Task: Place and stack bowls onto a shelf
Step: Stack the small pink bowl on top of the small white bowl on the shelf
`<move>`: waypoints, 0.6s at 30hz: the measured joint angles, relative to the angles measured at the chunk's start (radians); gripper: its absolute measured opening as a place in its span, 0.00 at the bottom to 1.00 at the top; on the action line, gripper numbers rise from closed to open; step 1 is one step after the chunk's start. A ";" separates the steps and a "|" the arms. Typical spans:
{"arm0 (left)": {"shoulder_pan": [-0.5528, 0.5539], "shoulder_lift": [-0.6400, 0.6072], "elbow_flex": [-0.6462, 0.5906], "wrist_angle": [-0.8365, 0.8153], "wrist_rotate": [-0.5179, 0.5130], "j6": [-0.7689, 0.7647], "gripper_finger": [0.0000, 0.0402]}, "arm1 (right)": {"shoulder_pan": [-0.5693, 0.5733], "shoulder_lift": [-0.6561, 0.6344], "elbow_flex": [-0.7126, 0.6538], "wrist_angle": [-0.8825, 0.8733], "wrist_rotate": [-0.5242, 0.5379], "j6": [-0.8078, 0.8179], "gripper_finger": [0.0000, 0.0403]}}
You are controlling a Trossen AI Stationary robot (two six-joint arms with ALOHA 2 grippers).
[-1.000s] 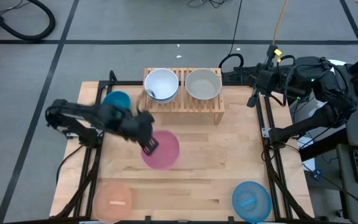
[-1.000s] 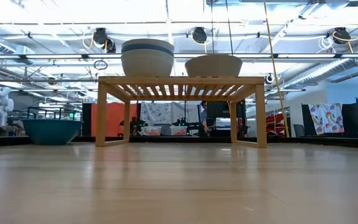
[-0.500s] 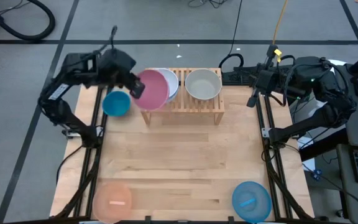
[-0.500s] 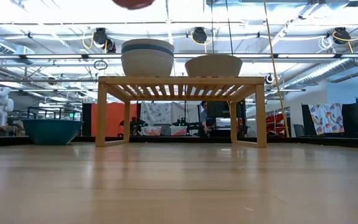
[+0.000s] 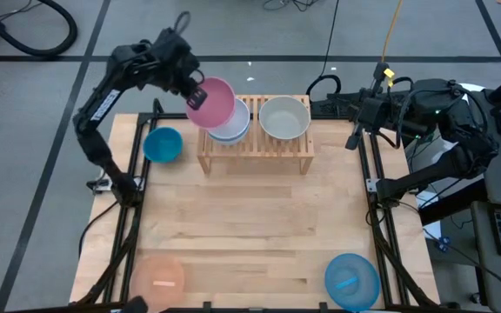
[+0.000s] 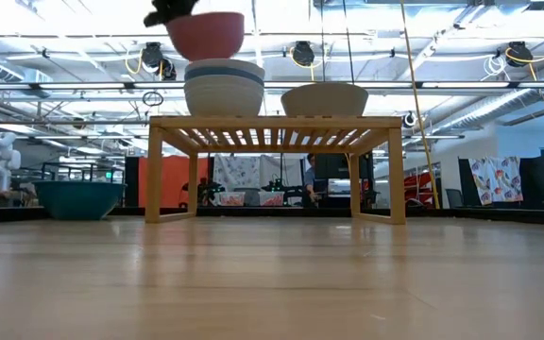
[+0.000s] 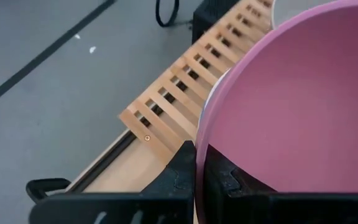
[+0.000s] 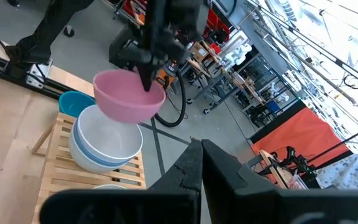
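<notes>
High view: we are pinching the pink bowl [image 5: 213, 102] by its rim in our left fingers [image 5: 195, 94], above the white-and-blue bowl [image 5: 230, 129] on the shelf [image 5: 259, 149]; our right fingers [image 8: 199, 163] are pressed together.

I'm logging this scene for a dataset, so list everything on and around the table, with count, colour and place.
Slatted wooden shelf: one, light wood, at the table's far edge.
White bowl with blue band: one, sitting inside another white bowl on the shelf's left end.
Plain white bowl: one, on the shelf's right end.
Pink plastic bowl: one, held just above the banded bowl.
Teal bowl: one, on the table left of the shelf.
Peach bowl: one, near-left corner.
Blue bowl: one, near-right corner.
Left gripper: shut on the pink bowl's rim.
Right gripper: shut, parked beside the table's right edge.
</notes>
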 joint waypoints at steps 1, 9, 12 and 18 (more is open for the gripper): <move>0.010 0.014 0.000 0.000 0.006 0.015 0.01 | 0.000 0.000 0.000 0.000 0.000 0.000 0.00; 0.049 0.116 0.000 0.001 0.097 0.111 0.01 | 0.000 0.000 0.000 0.000 0.000 0.000 0.00; 0.050 0.142 0.000 -0.005 0.106 0.142 0.01 | 0.000 0.000 0.000 0.000 0.000 -0.001 0.00; 0.050 0.155 0.000 -0.004 0.126 0.188 0.04 | 0.000 0.000 0.000 0.004 0.000 -0.003 0.00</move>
